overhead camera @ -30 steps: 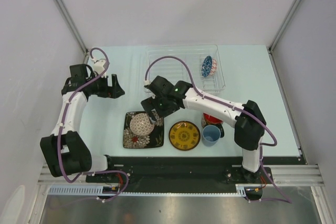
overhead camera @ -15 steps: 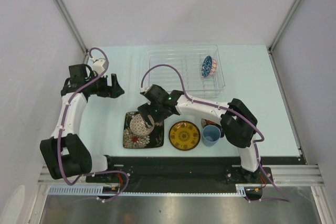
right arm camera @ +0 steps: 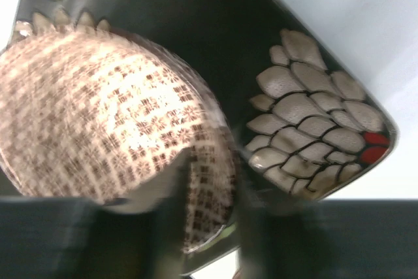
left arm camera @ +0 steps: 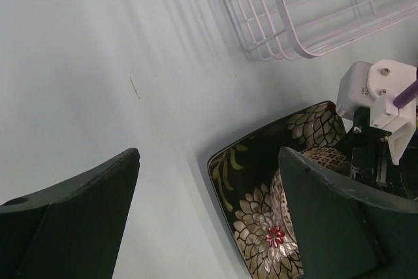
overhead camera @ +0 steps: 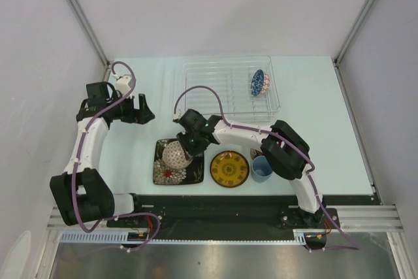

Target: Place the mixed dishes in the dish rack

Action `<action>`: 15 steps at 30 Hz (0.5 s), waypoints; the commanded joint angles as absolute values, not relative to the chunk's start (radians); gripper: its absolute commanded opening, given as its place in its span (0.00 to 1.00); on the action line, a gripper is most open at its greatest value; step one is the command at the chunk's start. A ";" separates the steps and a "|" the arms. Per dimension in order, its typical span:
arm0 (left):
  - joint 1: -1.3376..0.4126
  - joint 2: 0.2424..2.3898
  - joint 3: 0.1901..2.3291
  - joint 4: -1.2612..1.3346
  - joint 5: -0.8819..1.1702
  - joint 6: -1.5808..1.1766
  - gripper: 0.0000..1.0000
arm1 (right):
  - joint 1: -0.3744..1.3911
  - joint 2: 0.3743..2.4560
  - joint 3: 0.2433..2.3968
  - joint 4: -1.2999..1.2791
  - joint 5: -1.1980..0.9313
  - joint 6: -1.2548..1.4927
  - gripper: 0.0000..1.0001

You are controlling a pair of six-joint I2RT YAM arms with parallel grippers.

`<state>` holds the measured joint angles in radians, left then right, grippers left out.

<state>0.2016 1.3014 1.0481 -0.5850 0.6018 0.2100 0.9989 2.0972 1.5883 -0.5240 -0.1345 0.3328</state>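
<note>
The small pinkish-white patterned bowl (overhead camera: 175,155) (right arm camera: 98,109) sits on the black square floral plate (overhead camera: 163,171) (right arm camera: 307,135) at the near left. My right gripper (overhead camera: 186,146) (right arm camera: 209,227) is down on the bowl's right rim, with one finger inside and one outside, shut on that rim. My left gripper (overhead camera: 145,110) (left arm camera: 209,161) hovers open over bare table left of the plate (left arm camera: 261,168), holding nothing. The clear dish rack (overhead camera: 228,89) (left arm camera: 287,31) stands at the back with the blue mosaic bowl (overhead camera: 259,83) on edge in its right end.
The round yellow dark-rimmed plate (overhead camera: 229,168) lies right of the black plate. The light blue cup (overhead camera: 262,168) and the red-inside cup (overhead camera: 257,154) stand beside it, partly under the right arm. The table's near edge is just below these dishes.
My right gripper has moved down and left onto the patterned bowl, and its fingers have closed on the rim. The left arm has stayed still.
</note>
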 commanded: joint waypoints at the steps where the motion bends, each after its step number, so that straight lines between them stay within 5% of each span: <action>1: 0.213 1.282 1.040 -0.566 0.597 0.222 0.93 | 0.997 2.109 1.623 -0.492 -0.143 0.333 0.24; 7: 0.215 1.287 1.039 -0.561 0.600 0.219 0.93 | 1.002 2.080 1.620 -0.509 -0.094 0.322 0.00; 15: 0.213 1.307 1.035 -0.540 0.606 0.199 0.92 | 1.000 1.976 1.884 -0.800 0.286 0.247 0.00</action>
<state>0.2035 1.3014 1.0355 -0.5804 0.5877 0.2096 1.0080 2.0899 1.6577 -0.6121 0.0013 0.3080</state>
